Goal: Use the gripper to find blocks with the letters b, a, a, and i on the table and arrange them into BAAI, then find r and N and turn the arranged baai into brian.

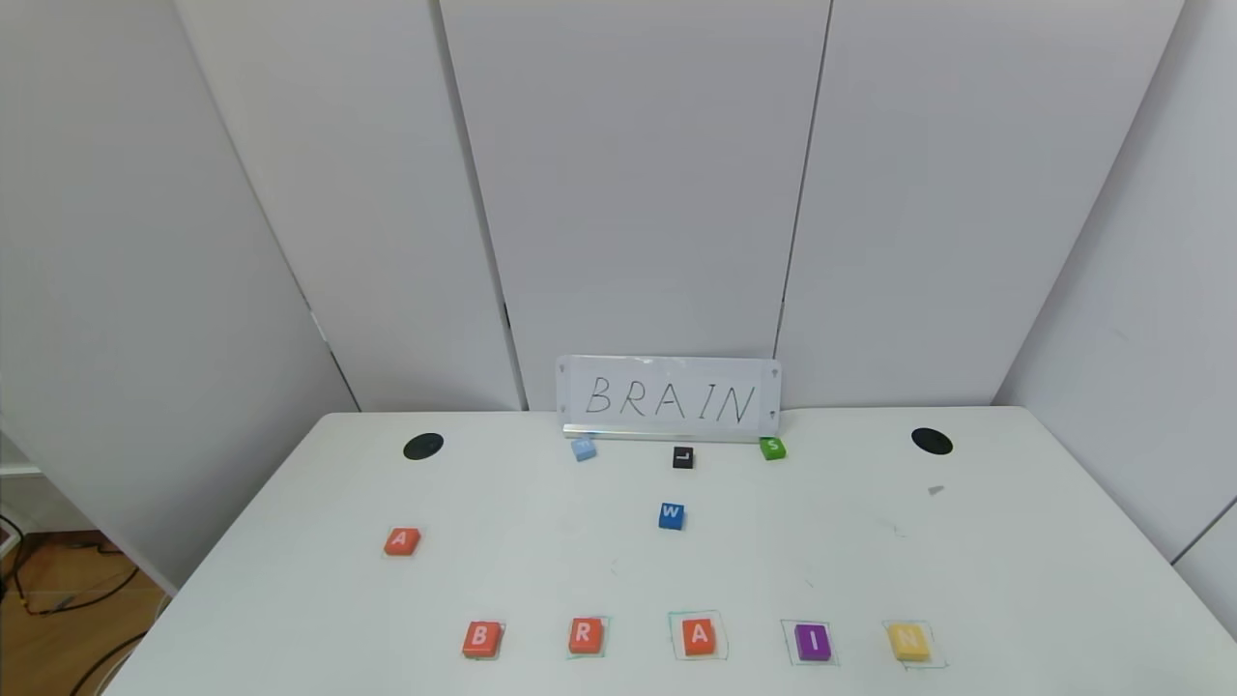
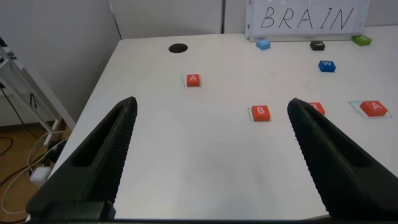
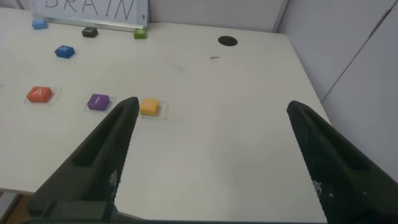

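Observation:
On the white table (image 1: 676, 570), a near row of blocks reads B (image 1: 481, 639), r (image 1: 586, 635), A (image 1: 699, 635), purple I (image 1: 813, 641), yellow N (image 1: 909, 641). The second orange-red A (image 1: 402, 541) lies apart at mid left. Neither arm shows in the head view. My left gripper (image 2: 211, 124) is open and empty, held back above the table's near left part, with B (image 2: 260, 112) and the spare A (image 2: 193, 79) beyond it. My right gripper (image 3: 211, 124) is open and empty above the near right part, with N (image 3: 148, 107) and I (image 3: 98, 101) beyond it.
A sign reading BRAIN (image 1: 669, 399) stands at the table's far edge. In front of it lie a light blue block (image 1: 583, 449), a black L block (image 1: 683, 457) and a green S block (image 1: 772, 448). A blue W block (image 1: 671, 515) lies mid table. Two black holes (image 1: 423, 446) (image 1: 932, 441) sit near the far corners.

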`<state>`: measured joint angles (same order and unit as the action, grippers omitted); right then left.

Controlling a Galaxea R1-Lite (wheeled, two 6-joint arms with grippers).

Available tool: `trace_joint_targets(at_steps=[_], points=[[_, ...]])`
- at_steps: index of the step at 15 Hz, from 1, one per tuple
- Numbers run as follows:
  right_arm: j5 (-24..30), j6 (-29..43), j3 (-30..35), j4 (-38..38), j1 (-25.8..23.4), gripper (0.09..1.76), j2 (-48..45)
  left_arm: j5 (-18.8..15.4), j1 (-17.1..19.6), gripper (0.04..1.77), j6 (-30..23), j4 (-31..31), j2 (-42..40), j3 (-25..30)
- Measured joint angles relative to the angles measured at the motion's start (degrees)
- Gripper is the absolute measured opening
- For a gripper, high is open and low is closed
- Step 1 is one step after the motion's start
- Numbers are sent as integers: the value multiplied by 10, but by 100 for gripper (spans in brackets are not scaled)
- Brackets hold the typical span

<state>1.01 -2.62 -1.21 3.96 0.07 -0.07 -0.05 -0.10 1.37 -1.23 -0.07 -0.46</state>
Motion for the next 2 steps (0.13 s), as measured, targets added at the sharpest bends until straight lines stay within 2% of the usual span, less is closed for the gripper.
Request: trace_joint_targets(at_steps=[2], points=[[0,0,0,0,0,171,0,0,0,172,-4,11,0,2]])
